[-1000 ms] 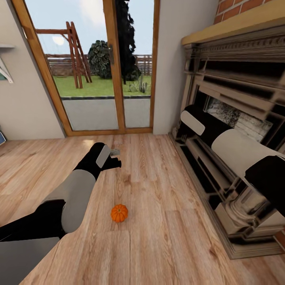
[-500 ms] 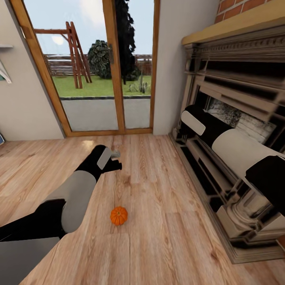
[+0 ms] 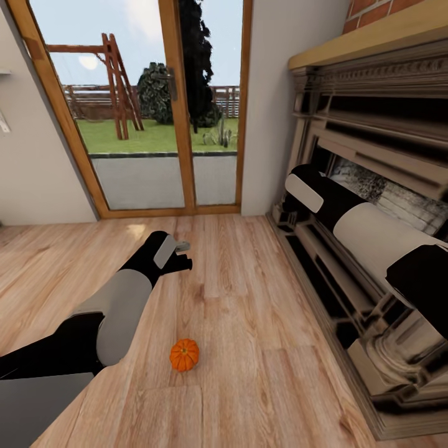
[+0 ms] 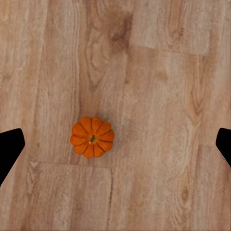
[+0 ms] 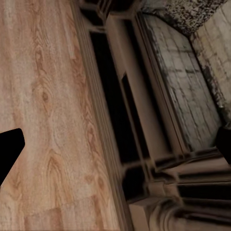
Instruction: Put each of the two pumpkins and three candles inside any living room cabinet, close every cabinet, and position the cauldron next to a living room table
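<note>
One small orange pumpkin lies on the wood plank floor, nearer to me than my left gripper, which hangs above the floor. In the left wrist view the pumpkin sits straight below that gripper, between its two black fingertips and far beneath them. They stand wide apart, so the gripper is open and empty. My right gripper is open too, over the fireplace's base. The candles, the cabinet, the cauldron and the table are out of view.
An ornate stone fireplace surround with a jutting base fills the right side. Wood-framed glass doors stand ahead, with a grey wall on each side. My right arm reaches along the fireplace front.
The head camera has shifted a little, so the pumpkin sits lower in the picture and the fireplace looks closer. Both arms hold the same pose.
</note>
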`<state>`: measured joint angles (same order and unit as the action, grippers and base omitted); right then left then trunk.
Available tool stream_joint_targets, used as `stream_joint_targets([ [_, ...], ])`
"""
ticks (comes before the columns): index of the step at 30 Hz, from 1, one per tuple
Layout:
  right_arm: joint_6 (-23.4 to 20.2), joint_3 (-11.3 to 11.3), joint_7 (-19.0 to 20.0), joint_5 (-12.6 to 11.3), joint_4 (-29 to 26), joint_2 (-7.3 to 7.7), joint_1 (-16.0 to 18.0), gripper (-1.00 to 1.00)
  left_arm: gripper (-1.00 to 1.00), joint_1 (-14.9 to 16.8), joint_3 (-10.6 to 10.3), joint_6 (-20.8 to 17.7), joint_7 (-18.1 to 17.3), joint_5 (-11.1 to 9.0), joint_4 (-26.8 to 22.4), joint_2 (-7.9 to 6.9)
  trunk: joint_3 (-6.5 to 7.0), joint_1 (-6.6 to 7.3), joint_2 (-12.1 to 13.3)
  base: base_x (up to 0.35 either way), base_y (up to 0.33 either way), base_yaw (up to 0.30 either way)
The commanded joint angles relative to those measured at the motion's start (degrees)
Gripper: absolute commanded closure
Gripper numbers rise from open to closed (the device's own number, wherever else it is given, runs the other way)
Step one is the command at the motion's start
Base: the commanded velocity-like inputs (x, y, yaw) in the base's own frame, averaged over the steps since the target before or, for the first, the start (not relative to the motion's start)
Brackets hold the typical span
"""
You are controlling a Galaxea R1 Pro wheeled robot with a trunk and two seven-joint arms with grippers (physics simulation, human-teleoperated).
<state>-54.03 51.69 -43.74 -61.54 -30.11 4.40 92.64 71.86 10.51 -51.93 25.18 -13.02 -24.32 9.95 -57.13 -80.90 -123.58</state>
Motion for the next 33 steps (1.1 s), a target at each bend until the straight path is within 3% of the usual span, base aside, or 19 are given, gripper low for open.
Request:
stream_joint_targets([
  [1, -0.13, 0.44, -0.47, -0.6, -0.13, 0.11, 0.08, -1.0, -1.0, 0.03, 0.21, -0.06, 0.57, -0.6, -0.02, 0.05, -0.06, -0.02, -0.02, 0.267, 0.0, 0.0],
  [20, -0.31, 0.34, -0.47, -0.69, -0.13, 0.16, 0.08, -1.0, -1.0, 0.03, 0.21, 0.97, 0.24, -0.6, 1.7, -0.37, -0.06, -0.02, -0.02, 0.109, 0.0, 0.0],
  [33, -0.39, 0.16, -0.47, -0.78, -0.13, 0.53, 0.08, -1.0, -1.0, 0.03, 0.16, 1.15, 0.58, -0.6, 1.73, -0.34, -2.39, -2.88, -5.23, 0.001, 0.0, 0.0],
])
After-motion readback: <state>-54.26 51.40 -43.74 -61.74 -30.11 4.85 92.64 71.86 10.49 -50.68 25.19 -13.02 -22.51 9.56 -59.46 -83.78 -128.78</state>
